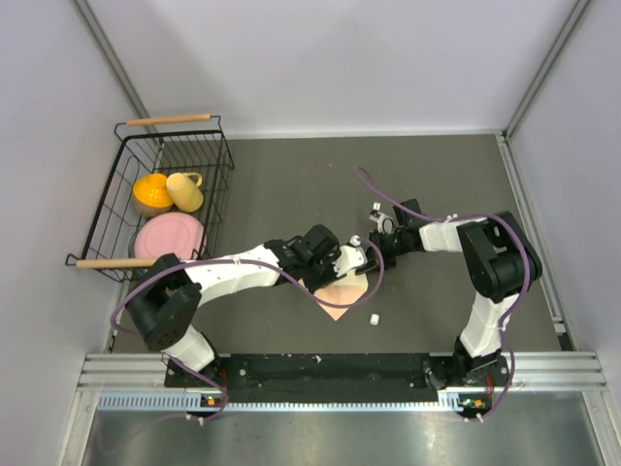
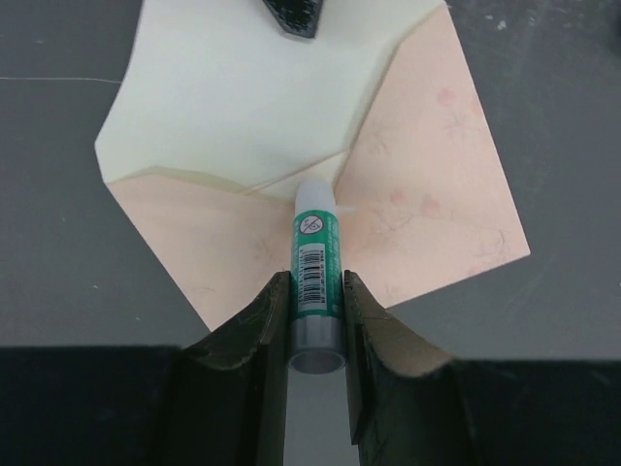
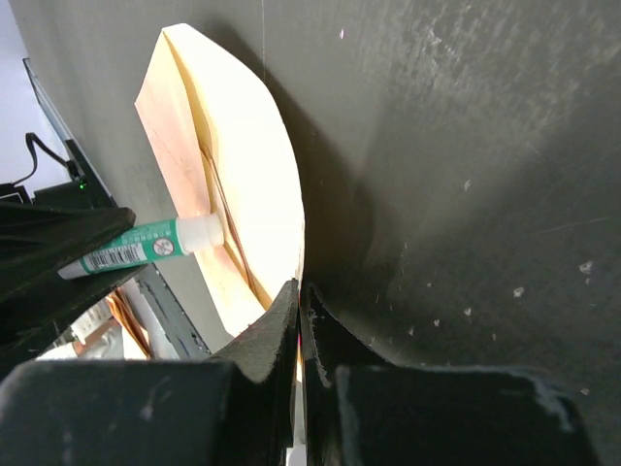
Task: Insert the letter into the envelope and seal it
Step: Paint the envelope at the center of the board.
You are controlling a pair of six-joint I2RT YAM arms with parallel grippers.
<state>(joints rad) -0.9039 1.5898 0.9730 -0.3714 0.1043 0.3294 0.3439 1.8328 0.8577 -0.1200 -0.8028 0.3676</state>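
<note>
Grey counter [image 1: 291, 175] carried the envelope [image 2: 427, 214] at centre, between both hands. My left hand [image 2: 317, 291] pinched the glue stick [image 2: 314, 248], its long axis pointing at the open flap [image 2: 243, 87], tip touching the fold. My right hand [image 3: 298, 291], fingers pressed together, seemingly nipped the flap's far point.
</note>
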